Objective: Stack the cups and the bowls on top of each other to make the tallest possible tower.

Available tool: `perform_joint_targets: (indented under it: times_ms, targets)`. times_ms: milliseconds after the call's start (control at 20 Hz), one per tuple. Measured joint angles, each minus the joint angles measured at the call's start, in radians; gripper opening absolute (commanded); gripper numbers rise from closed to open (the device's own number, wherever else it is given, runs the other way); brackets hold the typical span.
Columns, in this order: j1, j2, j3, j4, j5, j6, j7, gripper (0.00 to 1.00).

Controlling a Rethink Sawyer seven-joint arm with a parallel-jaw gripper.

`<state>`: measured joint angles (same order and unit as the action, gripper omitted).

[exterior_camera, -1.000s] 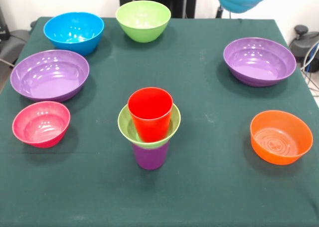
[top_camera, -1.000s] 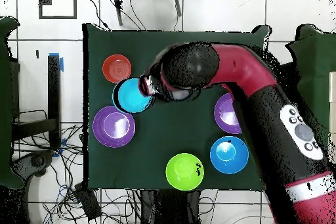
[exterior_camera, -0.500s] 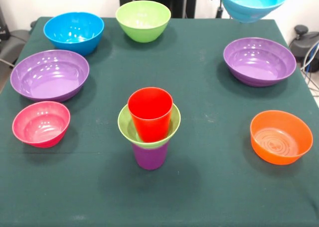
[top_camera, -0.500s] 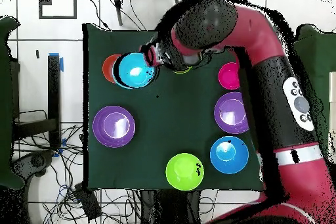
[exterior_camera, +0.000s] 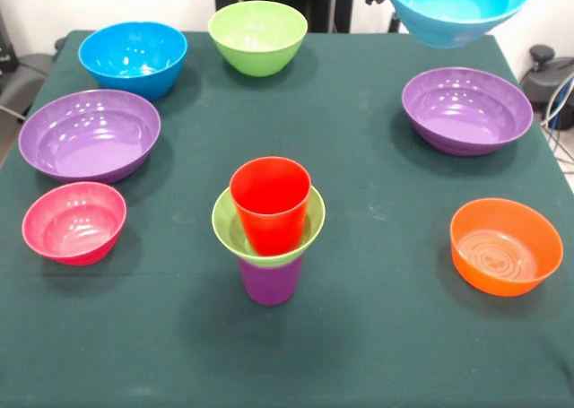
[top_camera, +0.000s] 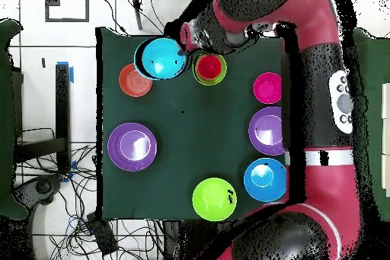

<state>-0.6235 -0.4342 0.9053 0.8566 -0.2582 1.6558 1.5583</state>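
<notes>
Red arm (top_camera: 305,20) is reaching over the green surface (exterior_camera: 377,247). The claw (top_camera: 185,37) is gripping the rim of a light blue bowl (exterior_camera: 459,6) and holding it up in the air, tilted a little. In the overhead view that bowl (top_camera: 161,57) is hanging just beside the tower, partly over the orange bowl (top_camera: 135,81).

The tower (exterior_camera: 269,238) is standing near the middle of the surface: purple cup (exterior_camera: 269,281) at the bottom, small lime green bowl (exterior_camera: 228,224) sitting on its mouth, red cup (exterior_camera: 269,202) sitting upright inside that bowl.

Other bowls are lying apart on the surface, all mouth up. In the front view: darker blue bowl (exterior_camera: 133,58) and large lime green bowl (exterior_camera: 257,36) along the far edge; wide purple bowl (exterior_camera: 88,134) on the left with the pink bowl (exterior_camera: 73,221) just in front of it; second wide purple bowl (exterior_camera: 466,110) on the right, under the lifted bowl; the orange one in front of it, well apart.
</notes>
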Motion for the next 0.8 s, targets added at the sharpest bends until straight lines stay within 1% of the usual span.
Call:
perform_joint_targets:
  times_ms: [150, 250, 300, 350, 450, 550, 600, 750, 800]
  targets:
    - [0.031, 0.04, 0.016, -0.117, -0.032, 0.077, 0.0, 0.0]
    - [0.043, 0.058, 0.032, -0.169, -0.052, 0.111, 0.0, 0.0]
    - [0.054, 0.077, 0.053, -0.227, -0.081, 0.146, 0.0, 0.0]
    - [0.058, 0.084, 0.062, -0.247, -0.094, 0.159, 0.0, 0.0]
    - [0.069, 0.111, 0.113, -0.329, -0.166, 0.208, -0.001, 0.0]
    - [0.071, 0.126, 0.148, -0.369, -0.215, 0.23, -0.004, 0.0]
    - [0.07, 0.142, 0.202, -0.416, -0.286, 0.257, -0.013, 0.0]
    - [0.064, 0.168, 0.306, -0.482, -0.429, 0.301, -0.039, 0.0]
    - [0.062, 0.173, 0.331, -0.495, -0.462, 0.311, -0.048, 0.0]
